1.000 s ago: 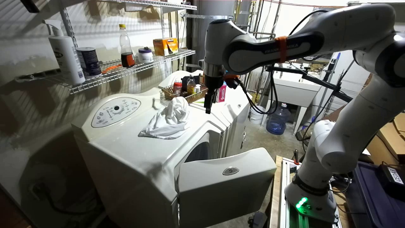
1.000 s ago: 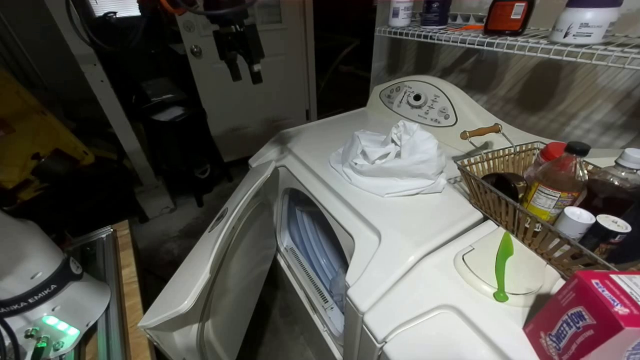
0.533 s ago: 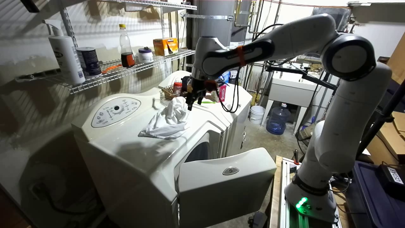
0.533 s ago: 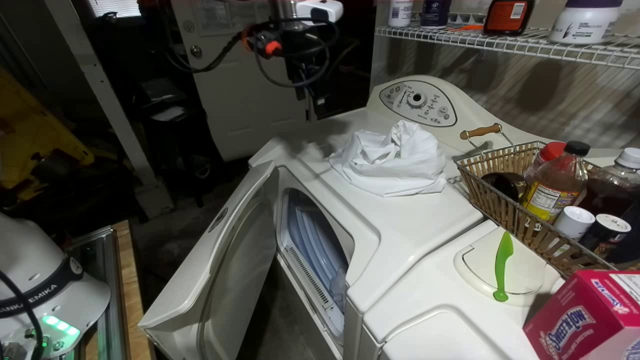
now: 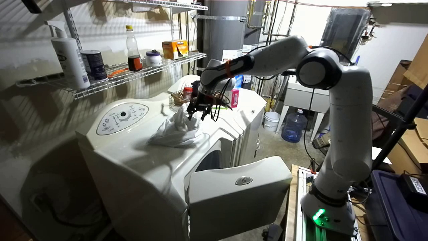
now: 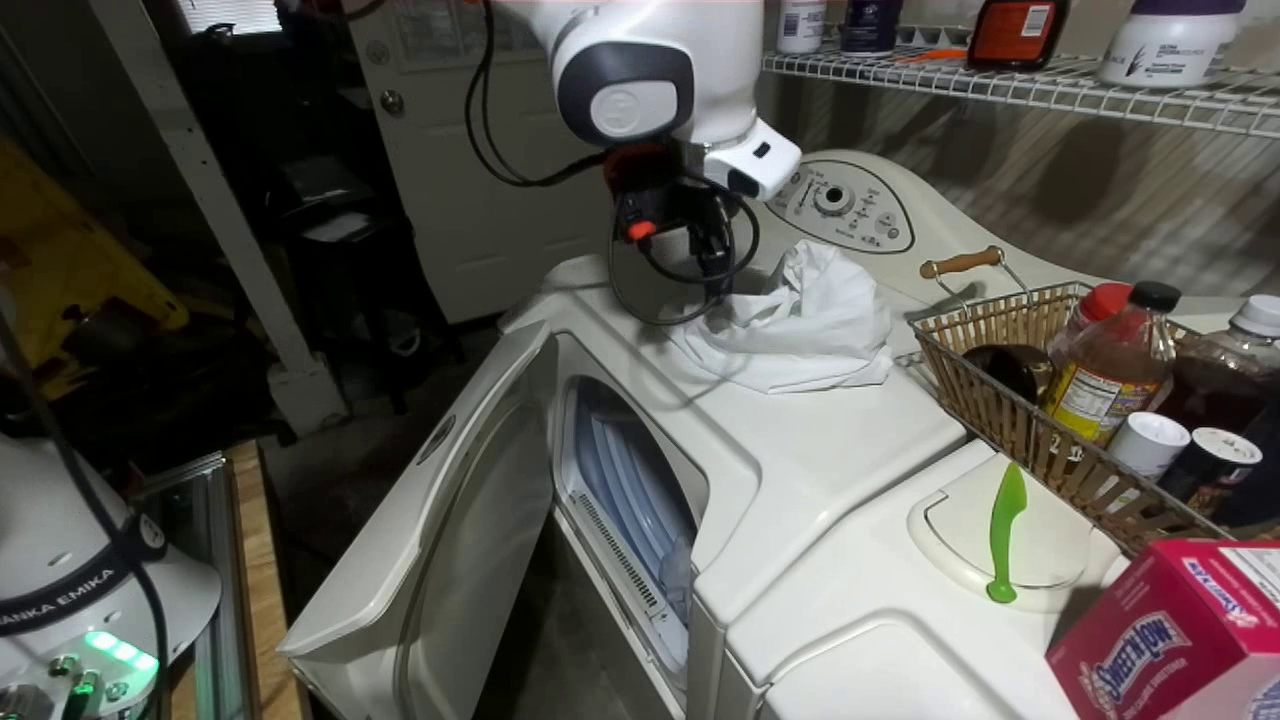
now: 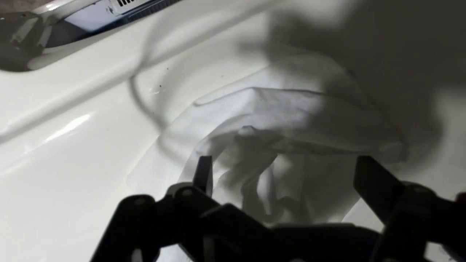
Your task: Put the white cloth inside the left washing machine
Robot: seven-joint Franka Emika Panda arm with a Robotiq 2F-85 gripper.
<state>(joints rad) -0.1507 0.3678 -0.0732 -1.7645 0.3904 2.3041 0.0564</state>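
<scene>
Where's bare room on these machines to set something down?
Bare: machine top, toward the front between white cloth and neighbouring machine; also before the control panel, past the cloth. Crowded: around the basket, green utensil and pink box, and under the open gripper.

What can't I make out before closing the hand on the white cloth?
Cloth: part covered by the hand, wrist view.
Machine's opening: cut off by the top edge, wrist view.
Drum: lower part hidden by the door, in an exterior view.
Pink box: cut off by the bottom edge, in an exterior view.
Control panel: print too small, both exterior views.
</scene>
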